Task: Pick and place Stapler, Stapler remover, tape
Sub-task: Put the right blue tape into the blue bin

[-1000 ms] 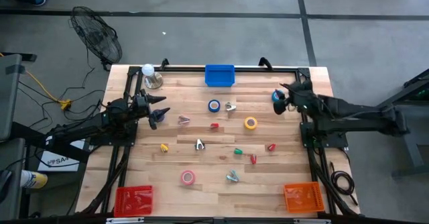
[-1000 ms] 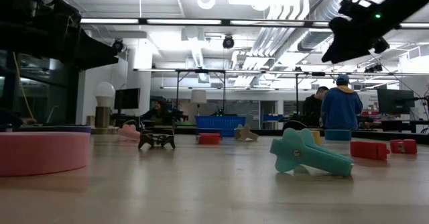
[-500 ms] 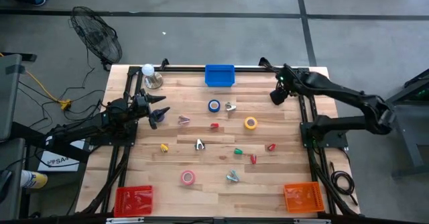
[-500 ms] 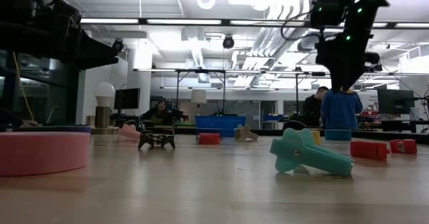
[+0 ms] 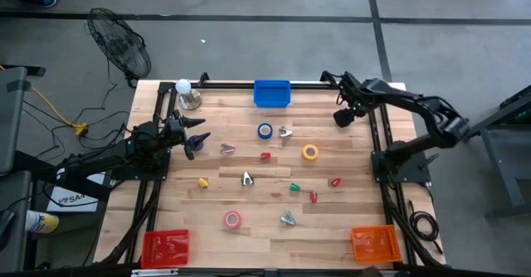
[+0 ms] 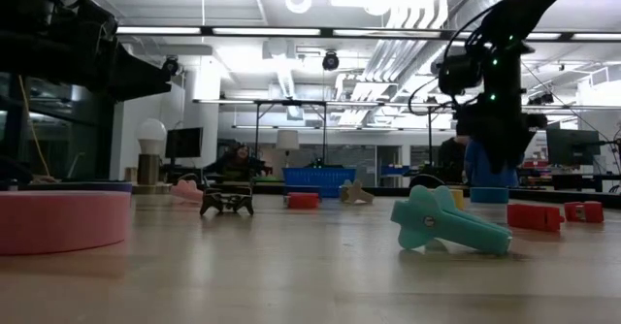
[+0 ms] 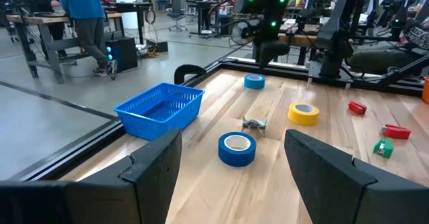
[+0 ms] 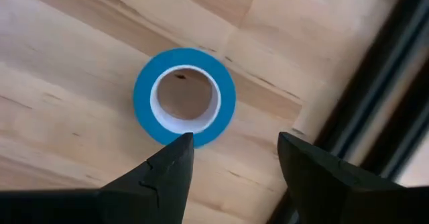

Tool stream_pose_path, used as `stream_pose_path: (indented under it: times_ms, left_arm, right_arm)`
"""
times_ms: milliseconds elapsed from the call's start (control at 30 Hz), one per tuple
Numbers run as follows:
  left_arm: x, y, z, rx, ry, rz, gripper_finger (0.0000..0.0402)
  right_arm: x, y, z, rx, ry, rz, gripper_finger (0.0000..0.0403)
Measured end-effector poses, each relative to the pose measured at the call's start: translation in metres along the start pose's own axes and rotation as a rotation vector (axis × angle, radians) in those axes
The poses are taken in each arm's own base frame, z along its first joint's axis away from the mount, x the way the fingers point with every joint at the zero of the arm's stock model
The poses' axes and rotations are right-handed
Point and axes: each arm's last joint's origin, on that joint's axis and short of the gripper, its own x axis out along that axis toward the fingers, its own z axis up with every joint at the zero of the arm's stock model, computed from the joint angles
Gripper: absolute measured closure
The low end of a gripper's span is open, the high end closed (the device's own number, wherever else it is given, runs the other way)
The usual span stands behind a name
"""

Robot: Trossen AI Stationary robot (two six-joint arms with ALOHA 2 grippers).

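Tape lies scattered over the desk (image 5: 365, 219): a pink roll (image 5: 232, 220) nearest the front edge, a yellow roll (image 5: 309, 152) mid-desk, a blue roll (image 5: 265, 131) behind it, and a second blue roll (image 8: 184, 96) near the far right edge. The right tool (image 5: 341, 119) has come down within the last second and now hangs directly above that second roll, fingers apart and empty; a grasp looks imminent. The left tool (image 5: 192, 136) waits at the left edge, wide open, holding nothing. A blue basket (image 5: 271, 93) sits at the far edge. No writing is legible.
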Motion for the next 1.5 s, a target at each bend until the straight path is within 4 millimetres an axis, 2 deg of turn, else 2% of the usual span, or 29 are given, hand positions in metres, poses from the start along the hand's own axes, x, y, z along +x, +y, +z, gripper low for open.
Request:
stream_pose_path:
  times_ms: [400, 900, 1367, 1500]
  left_arm:
    - [0.000, 0.000, 0.000, 0.000, 0.004, 0.000, 0.0140]
    - [0.000, 0.000, -0.001, 0.001, 0.006, 0.001, 0.0140]
    - [0.000, 0.000, -0.001, 0.001, 0.009, -0.001, 0.0140]
    - [0.000, 0.000, -0.001, -0.002, 0.012, -0.003, 0.0140]
  right_arm:
    - [0.029, -0.003, 0.013, 0.021, 0.054, -0.006, 0.0195]
    - [0.029, -0.002, 0.013, 0.096, 0.052, -0.003, 0.0195]
    - [0.029, 0.006, 0.009, 0.272, 0.069, 0.002, 0.0195]
    - [0.034, 0.006, 0.003, 0.292, 0.093, -0.009, 0.0216]
